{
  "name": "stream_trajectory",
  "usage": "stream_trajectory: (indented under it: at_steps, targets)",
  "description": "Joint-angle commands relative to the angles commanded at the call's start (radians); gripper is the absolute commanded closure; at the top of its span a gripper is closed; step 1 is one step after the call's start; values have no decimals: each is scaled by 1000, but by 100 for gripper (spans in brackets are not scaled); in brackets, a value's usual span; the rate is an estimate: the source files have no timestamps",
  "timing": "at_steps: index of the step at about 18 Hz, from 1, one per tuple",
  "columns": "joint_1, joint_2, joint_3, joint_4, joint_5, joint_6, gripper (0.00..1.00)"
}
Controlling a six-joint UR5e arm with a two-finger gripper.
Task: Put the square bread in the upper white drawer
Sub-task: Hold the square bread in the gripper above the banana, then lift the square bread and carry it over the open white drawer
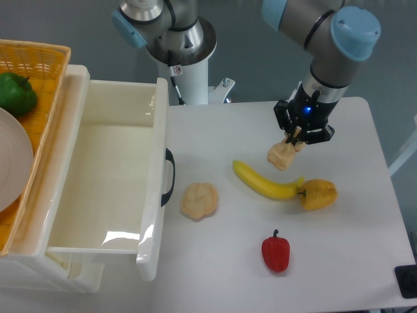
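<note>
At the far left a woven yellow basket (39, 59) holds a green pepper (16, 93) and part of a white plate (12, 163). Just beside it the upper white drawer (104, 189) stands pulled open, its black handle (169, 176) facing the counter (228, 261). Near the handle lies a pale puffy bun (199, 201). Further right a red pepper (275, 252) sits toward the front edge, and a banana (266, 183) curves up to touch a yellow pepper (318, 193). Above the banana's right half hangs the square bread (282, 156), pinched at its top by the gripper (294, 139); the fingers are closed on it, and it is well clear of the counter. The bread looks light and somewhat soft with a knobbly crust, so a firm squeeze may dent it. The hold is high and at one end, so the piece could pivot during the carry to the drawer, which is well apart to the left.
</note>
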Motion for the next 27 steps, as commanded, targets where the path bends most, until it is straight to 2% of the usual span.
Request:
stream_trajectory:
  at_steps: [13,19,24,27]
  targets:
    - [-3,8,2,6,-2,-17,100]
    - [-32,5,31,0,-2,-89,100]
    - [-67,11,41,-5,-3,-243,100]
    - [-81,46,44,-14,-37,-352,100]
